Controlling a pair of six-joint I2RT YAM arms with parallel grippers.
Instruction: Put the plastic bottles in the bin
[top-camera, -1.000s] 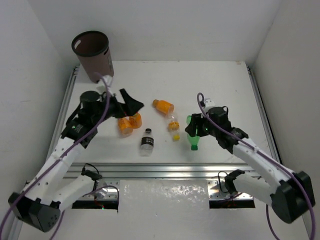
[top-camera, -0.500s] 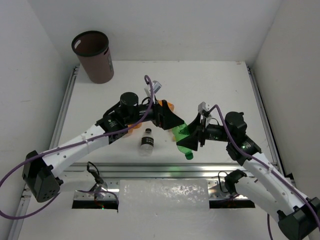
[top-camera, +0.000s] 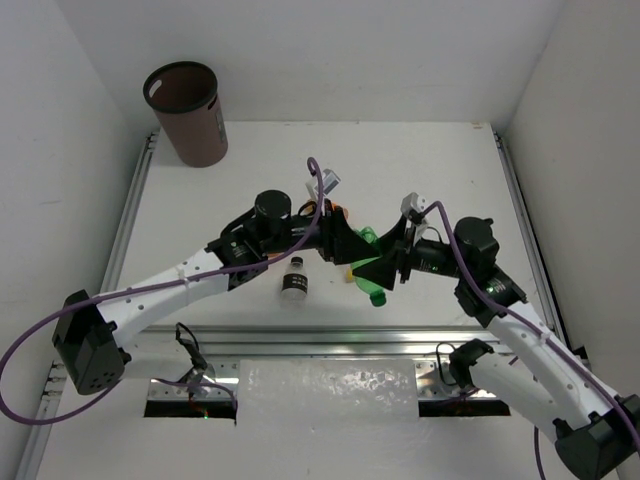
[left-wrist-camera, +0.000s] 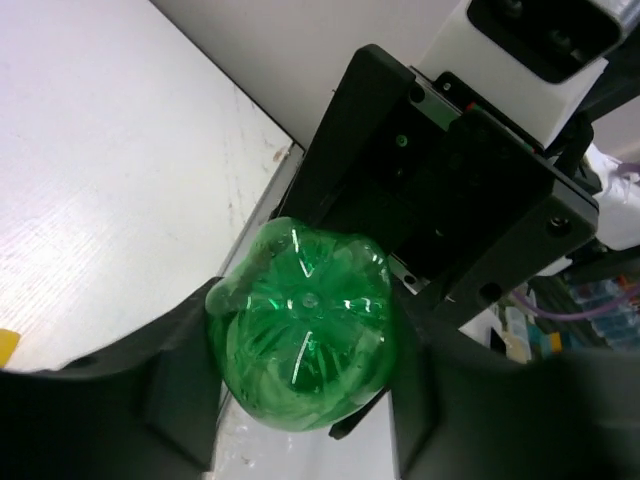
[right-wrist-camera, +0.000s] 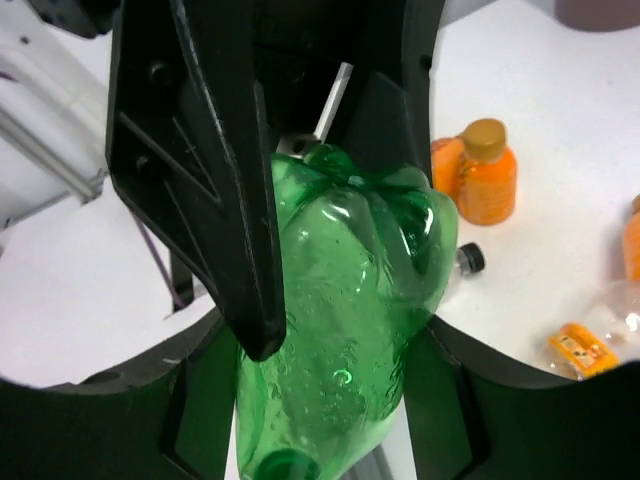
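Both arms meet over the middle of the white table (top-camera: 440, 170)! The right gripper (right-wrist-camera: 320, 400) is clamped on the crinkled green plastic bottle (right-wrist-camera: 350, 300) near its cap end, while the left gripper (left-wrist-camera: 305, 380) straddles the bottle's lobed base, with a finger against each side; whether it is squeezing or only touching, I cannot tell. The tall dark brown round bin (top-camera: 190, 120) stands well apart at the far left corner. A small clear bottle with a black cap (top-camera: 294, 280) lies just beside the left arm, and an orange plastic bottle (right-wrist-camera: 480, 185) sits on the table beyond the grippers.
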